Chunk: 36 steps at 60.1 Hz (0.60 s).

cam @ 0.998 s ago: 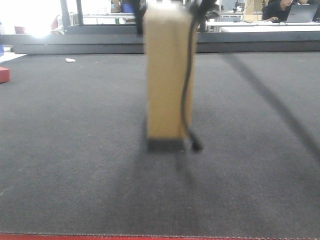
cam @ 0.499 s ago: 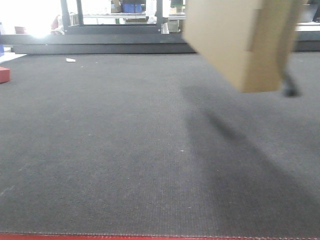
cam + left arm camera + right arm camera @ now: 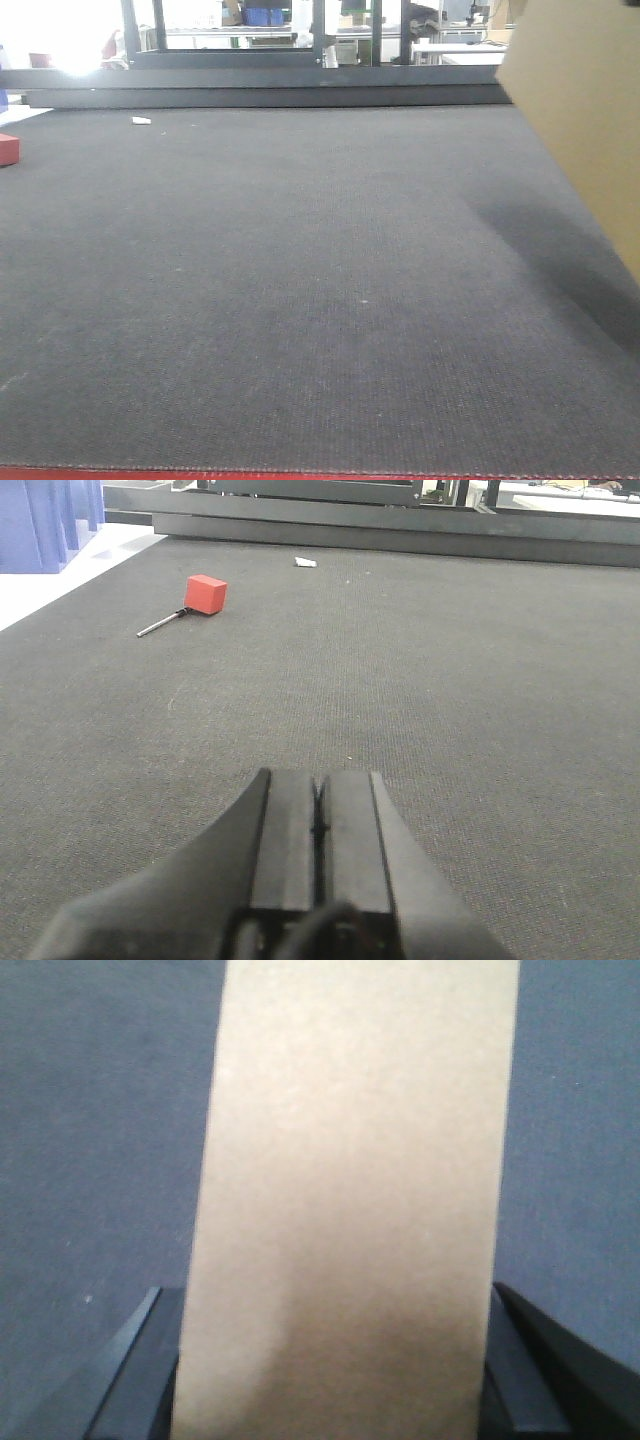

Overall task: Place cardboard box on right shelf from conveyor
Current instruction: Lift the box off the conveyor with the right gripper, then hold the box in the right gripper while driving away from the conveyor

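The tan cardboard box hangs tilted at the far right of the front view, above the dark grey conveyor. In the right wrist view the cardboard box fills the middle, and my right gripper is shut on it, one black finger on each side. My left gripper is shut with nothing in it, low over the conveyor. The right shelf is out of view.
A small red block with a thin rod lies on the belt at the left. A white scrap lies near the dark back rail. The belt's red front edge runs along the bottom.
The box has been lifted from standing on the belt and carried to the right, now partly past the frame's right edge. Its shadow moved right with it.
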Available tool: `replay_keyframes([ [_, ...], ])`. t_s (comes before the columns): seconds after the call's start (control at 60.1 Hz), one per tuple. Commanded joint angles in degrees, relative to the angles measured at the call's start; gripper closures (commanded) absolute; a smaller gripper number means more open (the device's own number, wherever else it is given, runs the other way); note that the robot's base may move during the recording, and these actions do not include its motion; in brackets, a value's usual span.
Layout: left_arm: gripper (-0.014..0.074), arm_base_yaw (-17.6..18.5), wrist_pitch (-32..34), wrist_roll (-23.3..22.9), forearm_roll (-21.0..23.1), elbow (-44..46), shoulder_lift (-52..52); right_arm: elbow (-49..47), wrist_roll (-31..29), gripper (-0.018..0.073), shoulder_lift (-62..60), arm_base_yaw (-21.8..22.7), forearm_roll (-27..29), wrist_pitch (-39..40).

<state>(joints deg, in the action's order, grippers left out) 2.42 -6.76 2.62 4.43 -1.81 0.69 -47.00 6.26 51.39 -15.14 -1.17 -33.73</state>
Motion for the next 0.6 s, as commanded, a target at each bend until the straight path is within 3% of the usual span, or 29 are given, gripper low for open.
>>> replay_keyframes([
  [0.0,0.0713,0.4,4.9,0.0,0.3,-0.5,0.8,4.5,-0.7,0.0454,-7.9,0.5,-0.5,8.2],
  [0.283,0.0713,0.4,4.9,0.0,0.3,-0.5,0.8,11.2,-0.7,0.0449,-33.5,0.5,-0.5,7.9],
  [0.582,0.0713,0.4,4.9,0.0,0.3,-0.5,0.8,11.2,-0.7,0.0449,-44.3,0.5,-0.5,8.3],
])
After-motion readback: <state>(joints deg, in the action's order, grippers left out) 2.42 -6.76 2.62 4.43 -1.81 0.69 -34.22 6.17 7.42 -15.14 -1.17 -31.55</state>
